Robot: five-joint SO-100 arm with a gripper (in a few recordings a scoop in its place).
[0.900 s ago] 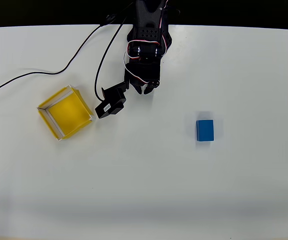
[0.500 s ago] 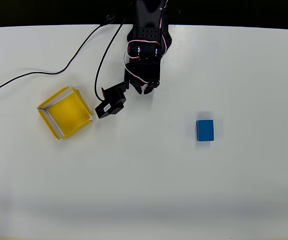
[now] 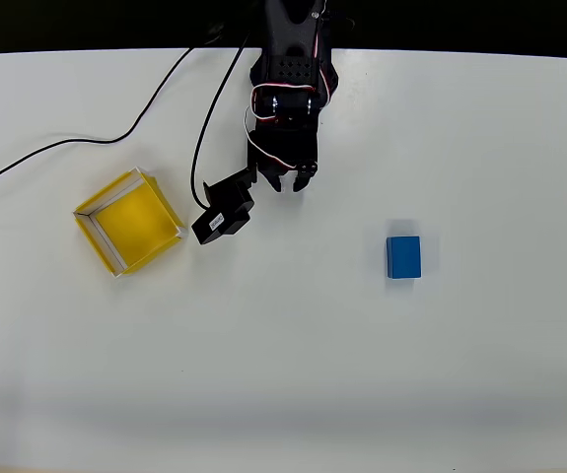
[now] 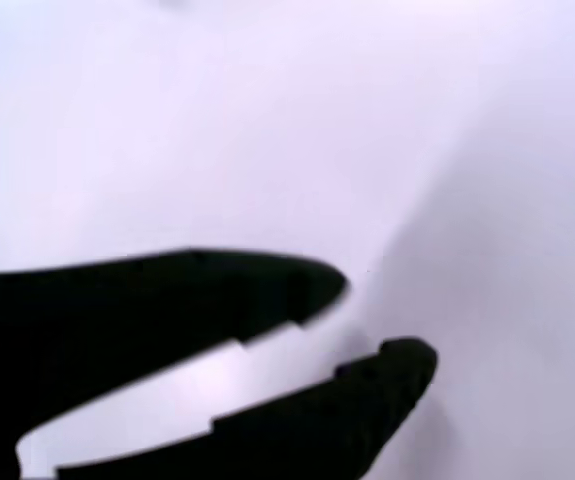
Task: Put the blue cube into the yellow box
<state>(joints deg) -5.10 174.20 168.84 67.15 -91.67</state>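
Note:
The blue cube (image 3: pixel 403 256) lies on the white table at the right of the overhead view, with nothing touching it. The yellow box (image 3: pixel 128 222) sits at the left, turned at an angle, its floor bare. My black gripper (image 3: pixel 287 183) hangs near the table's far edge, between the two and well apart from both. In the wrist view the gripper (image 4: pixel 377 318) has its dark fingers (image 4: pixel 217 290) slightly apart, with only white table showing in the gap. It is open and holds nothing.
A black cable (image 3: pixel 86 143) runs from the arm's base across the far left of the table. The arm's black camera block (image 3: pixel 224 212) sticks out toward the yellow box. The table's dark far edge is just behind the arm.
The gripper has shifted a little toward the near side, its fingers have spread slightly, and the camera block moved with it. Cube and box have stayed put.

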